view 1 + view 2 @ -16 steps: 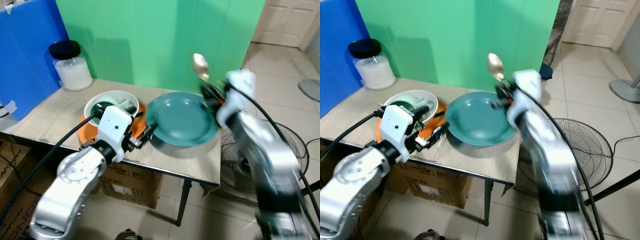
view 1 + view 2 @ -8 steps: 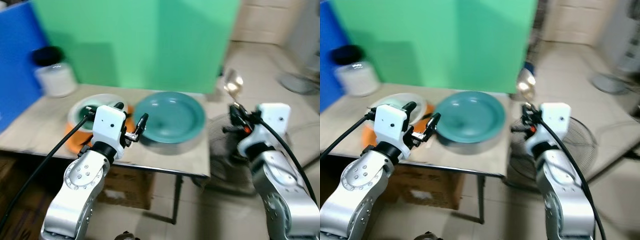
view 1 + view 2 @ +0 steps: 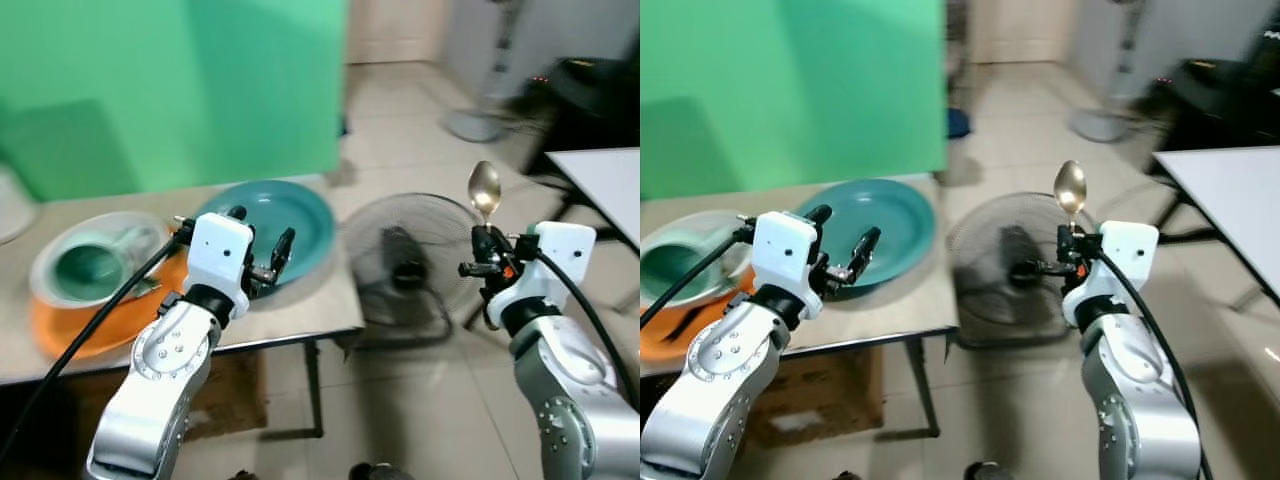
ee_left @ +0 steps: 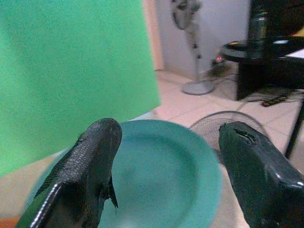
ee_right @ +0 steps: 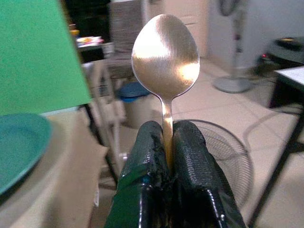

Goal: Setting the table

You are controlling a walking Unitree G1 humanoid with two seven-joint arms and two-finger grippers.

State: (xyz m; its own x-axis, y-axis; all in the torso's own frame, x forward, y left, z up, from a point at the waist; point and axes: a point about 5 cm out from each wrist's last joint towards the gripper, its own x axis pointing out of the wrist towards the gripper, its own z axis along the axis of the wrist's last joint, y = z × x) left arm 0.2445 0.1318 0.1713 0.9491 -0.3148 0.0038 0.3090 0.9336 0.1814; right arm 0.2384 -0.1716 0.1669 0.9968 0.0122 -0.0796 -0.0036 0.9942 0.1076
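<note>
My right gripper (image 3: 487, 258) is shut on the handle of a metal spoon (image 3: 484, 188), which stands upright with its bowl on top (image 5: 165, 54). It hangs over the floor, right of the wooden table (image 3: 300, 312). My left gripper (image 3: 262, 235) is open and empty, held well above the near rim of the teal plate (image 3: 295, 212). The wrist view shows that plate (image 4: 161, 180) between its two black fingers (image 4: 90, 156). A white bowl (image 3: 85, 265) with a teal cup inside rests on an orange plate (image 3: 95, 322) at the table's left.
A floor fan (image 3: 410, 255) lies on the tiles between the table and my right arm. A white table (image 3: 605, 170) stands at the far right with dark furniture (image 3: 590, 90) behind it. A green backdrop (image 3: 170, 90) rises behind the wooden table.
The camera has swung right, so the wooden table now sits at the left and the white table has come into view. The right gripper keeps the spoon, now away from the plate.
</note>
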